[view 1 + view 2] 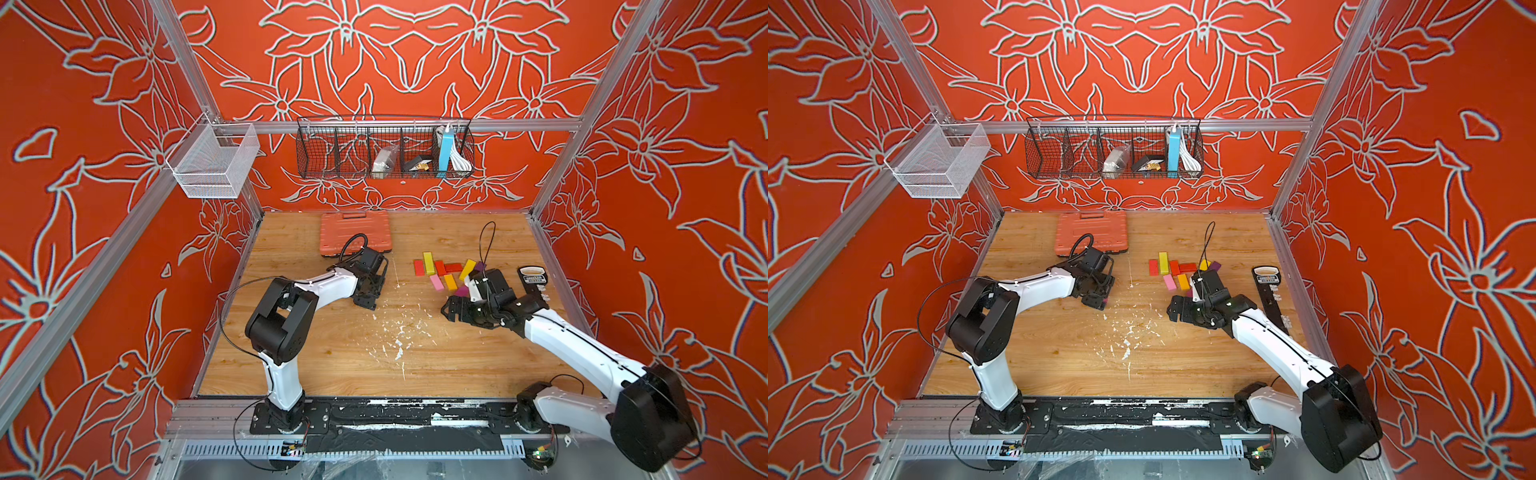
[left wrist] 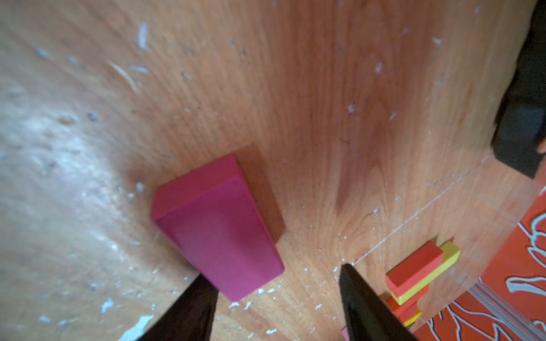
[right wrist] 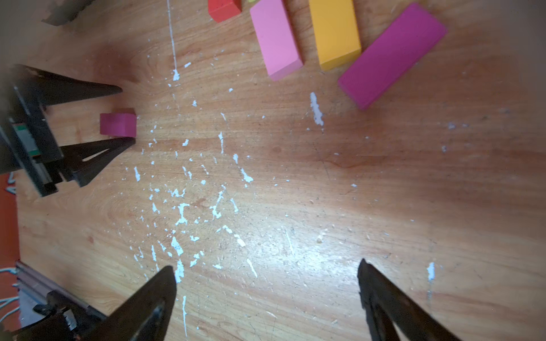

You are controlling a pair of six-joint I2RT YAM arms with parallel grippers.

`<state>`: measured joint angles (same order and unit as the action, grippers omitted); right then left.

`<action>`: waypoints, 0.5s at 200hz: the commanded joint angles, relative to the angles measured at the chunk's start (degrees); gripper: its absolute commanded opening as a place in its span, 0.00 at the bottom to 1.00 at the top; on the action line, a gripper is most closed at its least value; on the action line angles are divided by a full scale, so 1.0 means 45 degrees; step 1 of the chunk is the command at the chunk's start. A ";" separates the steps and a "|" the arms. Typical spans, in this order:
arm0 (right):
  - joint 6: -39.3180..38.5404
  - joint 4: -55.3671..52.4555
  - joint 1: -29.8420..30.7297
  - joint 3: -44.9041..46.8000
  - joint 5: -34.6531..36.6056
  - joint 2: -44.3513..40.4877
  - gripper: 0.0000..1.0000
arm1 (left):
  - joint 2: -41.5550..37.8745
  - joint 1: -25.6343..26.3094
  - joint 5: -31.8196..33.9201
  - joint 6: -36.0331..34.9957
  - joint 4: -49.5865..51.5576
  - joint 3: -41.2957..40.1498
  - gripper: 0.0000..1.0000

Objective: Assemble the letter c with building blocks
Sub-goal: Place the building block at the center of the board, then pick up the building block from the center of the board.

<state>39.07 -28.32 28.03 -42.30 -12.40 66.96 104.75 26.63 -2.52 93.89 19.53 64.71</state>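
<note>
My left gripper (image 1: 369,302) (image 2: 274,273) stands open at mid-table, low over a magenta block (image 2: 218,224) that lies on the wood between its jaws. The block rests against one finger (image 2: 192,310) and is apart from the other. The right wrist view shows that same block (image 3: 118,124) between those fingers. My right gripper (image 1: 451,309) (image 3: 266,265) is open wide over bare wood, just in front of the cluster of building blocks (image 1: 446,272). Nearest it lie a pink (image 3: 276,38), an orange (image 3: 335,32) and a second magenta block (image 3: 393,53). Red and yellow ones (image 2: 413,265) lie behind.
A ribbed orange case (image 1: 355,232) lies at the back, just behind my left wrist. A black tool (image 1: 532,278) lies by the right wall. White flecks (image 1: 399,332) mark the table's middle. A black wire basket (image 1: 384,149) and a white mesh basket (image 1: 214,162) hang above.
</note>
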 commanded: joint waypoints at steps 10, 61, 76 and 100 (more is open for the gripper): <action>0.0387 -0.0991 0.0010 -0.1016 0.1672 0.0413 0.98 | -0.0837 0.0039 -0.0503 -0.2253 0.0223 0.0054 0.70; 0.0323 -0.2104 -0.0773 -0.2601 0.2406 0.1736 0.98 | -0.2375 -0.0171 -0.1305 -0.8013 0.1263 0.0301 0.82; 0.0241 -0.2298 -0.1065 -0.2904 0.2463 0.2005 0.98 | -0.2684 -0.0253 -0.1466 -1.0118 0.1767 0.0467 0.85; 0.0176 -0.2466 -0.1541 -0.3083 0.2512 0.2261 0.98 | -0.2800 -0.0235 -0.1709 -1.3144 0.2592 0.1088 0.88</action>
<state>39.99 -35.88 22.94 -54.48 -3.16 76.12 93.19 25.87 -8.36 54.22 25.19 66.74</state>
